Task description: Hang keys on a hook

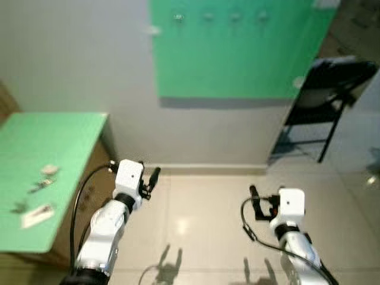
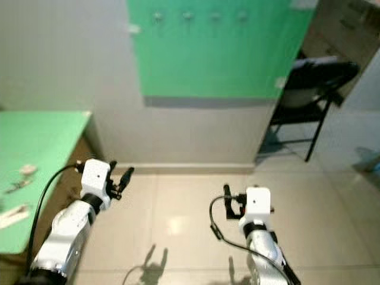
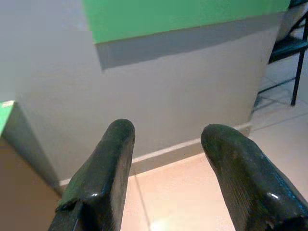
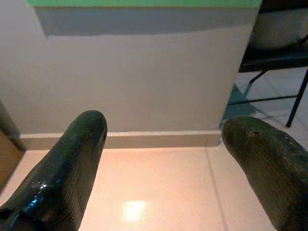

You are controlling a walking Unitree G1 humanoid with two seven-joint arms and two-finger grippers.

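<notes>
A set of keys (image 1: 40,185) lies on the green table (image 1: 65,142) at my left, beside other small items. Several hooks (image 1: 179,18) sit in a row high on the green wall board (image 1: 237,53) ahead. My left gripper (image 1: 153,177) is raised over the floor beside the table, open and empty, pointing toward the wall. My right gripper (image 1: 255,199) hangs over the tiles at the lower right, open with nothing between its fingers (image 4: 72,159). Both wrist views look at the grey wall and its skirting.
A black folding chair (image 1: 329,89) stands at the right by the wall. A white card-like item (image 1: 37,215) and a small dark piece (image 1: 19,208) lie on the table's near part. Shiny beige floor tiles (image 1: 202,214) stretch between me and the wall.
</notes>
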